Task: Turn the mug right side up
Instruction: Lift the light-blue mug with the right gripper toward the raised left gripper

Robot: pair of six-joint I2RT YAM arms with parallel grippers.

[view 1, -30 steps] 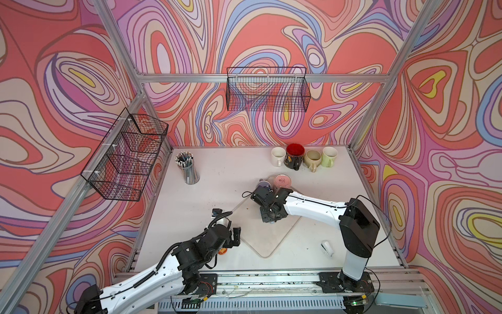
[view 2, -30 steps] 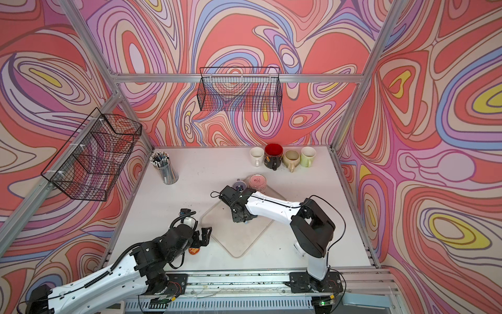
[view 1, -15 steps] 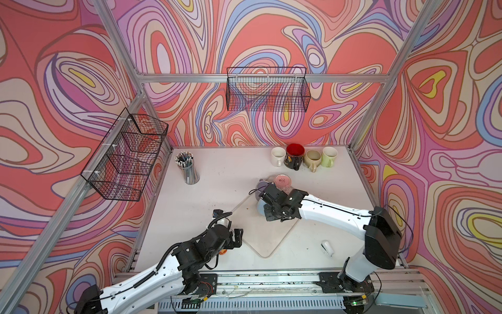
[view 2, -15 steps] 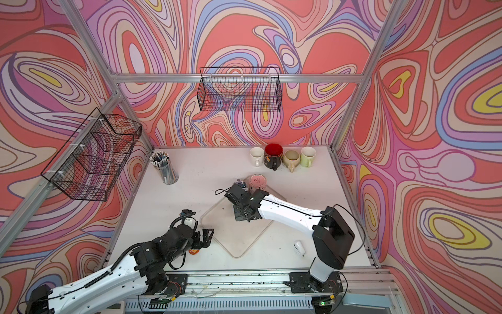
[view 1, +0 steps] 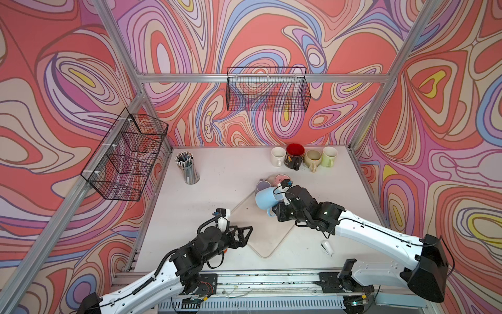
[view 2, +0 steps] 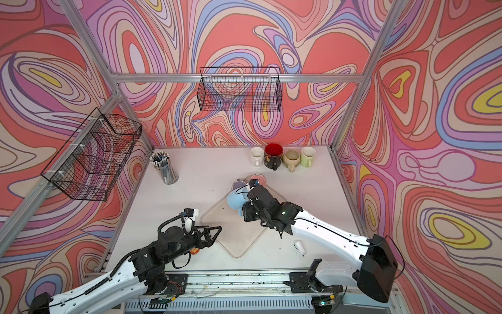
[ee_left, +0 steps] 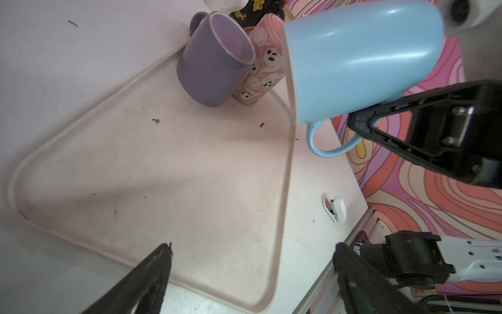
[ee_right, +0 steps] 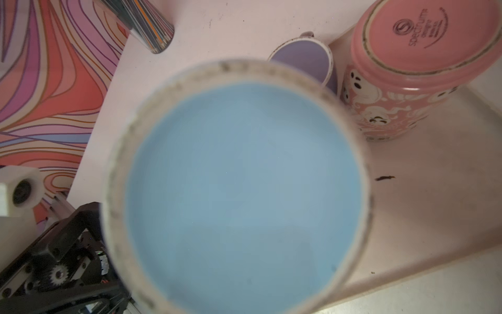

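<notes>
Right claw grips blue mug, tilted above tray.

Only one readable mark is showing: the pink mug, sitting base-up in the right wrist view, is carrying a dark printed stamp on its underside reading "spectrum", running at a slant beside a round swirl logo and a curved line; the two smaller lines under that word are coming out too blurred to read; in both top views the stamp is showing too small to make out
</notes>
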